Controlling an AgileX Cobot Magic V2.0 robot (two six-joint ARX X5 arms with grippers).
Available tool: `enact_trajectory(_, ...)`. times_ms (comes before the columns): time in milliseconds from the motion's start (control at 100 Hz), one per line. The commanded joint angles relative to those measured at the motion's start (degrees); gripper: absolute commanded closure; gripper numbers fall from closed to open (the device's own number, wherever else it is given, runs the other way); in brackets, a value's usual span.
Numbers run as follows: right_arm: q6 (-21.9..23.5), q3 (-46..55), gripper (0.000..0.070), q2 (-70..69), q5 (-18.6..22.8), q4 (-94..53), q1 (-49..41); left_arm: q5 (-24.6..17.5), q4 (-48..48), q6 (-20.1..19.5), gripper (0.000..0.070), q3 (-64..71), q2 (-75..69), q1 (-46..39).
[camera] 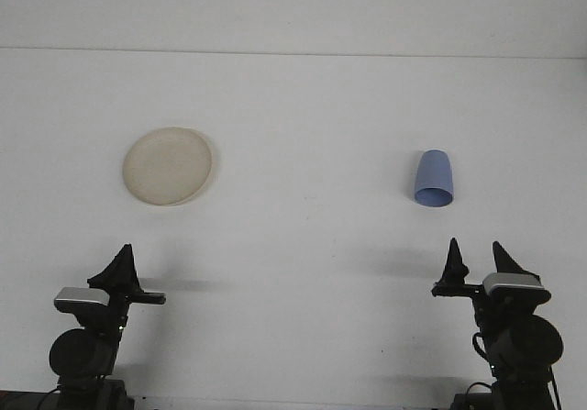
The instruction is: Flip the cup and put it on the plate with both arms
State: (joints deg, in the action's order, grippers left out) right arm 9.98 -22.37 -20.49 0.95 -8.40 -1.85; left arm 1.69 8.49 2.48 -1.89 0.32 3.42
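A plain white table point(303, 126) fills the view, with a pale wall seen along the top edge. At about 7 o'clock the left gripper point(121, 265) is seen near the front edge; only one dark pointed finger shape is made out, so it cannot be told whether its fingers are spread or pressed together. At about 10 o'clock a round cream plate point(168, 166) is laid flat on the table. At about 3 o'clock a blue cup point(433, 179) is found, well apart from the plate, its wider rim turned toward the camera. At about 5 o'clock the right gripper point(477, 260) is seen below the cup, apart from it, its two dark fingers spread with a clear gap between them.
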Motion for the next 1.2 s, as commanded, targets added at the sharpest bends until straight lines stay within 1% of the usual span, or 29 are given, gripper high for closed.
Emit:
enact_trajectory(0,-3.8,-2.1,0.0178,-4.5,-0.9,0.2,0.0,0.3,0.6,-0.3,0.0688,1.1,-0.1,0.0)
enact_trajectory(150,-8.9,-3.8,0.0177,-14.8,-1.2,4.2,0.0,0.3,0.6,-0.3,0.0688,1.1,-0.1,0.0)
enact_trajectory(230,-11.3,-3.8,0.0177,-20.4,-2.2,8.1,0.0,0.3,0.6,-0.3,0.0688,1.1,-0.1,0.0)
enact_trajectory(290,-12.4,-3.8,0.0177,-24.8,-2.9,11.3,0.0,0.3,0.6,-0.3,0.0688,1.1,-0.1,0.0)
enact_trajectory(660,-17.8,-3.8,0.0178,-49.6,-3.4,32.6,2.7,0.3,0.6,-0.3,0.0688,1.1,-0.1,0.0)
enact_trajectory(760,-18.0,-3.8,0.0178,-55.5,-3.1,40.6,4.0,0.3,0.6,-0.3,0.0688,1.1,-0.1,0.0)
enact_trajectory(920,-18.0,-4.3,0.0178,-64.5,1.2,50.9,5.7,0.3,0.6,-0.3,0.0688,1.1,-0.1,0.0)
enact_trajectory(1030,-17.9,-5.1,0.0178,-70.1,1.3,56.9,6.2,0.3,0.6,-0.3,0.0688,1.1,-0.1,0.0)
enact_trajectory(1130,-17.9,-6.3,0.0178,-74.1,3.7,62.1,6.8,0.3,0.6,-0.3,0.0688,1.1,-0.1,0.0)
enact_trajectory(1190,-17.9,-7.5,0.0178,-76.1,4.1,62.6,7.0,0.3,0.6,-0.3,0.0688,1.1,-0.1,0.0)
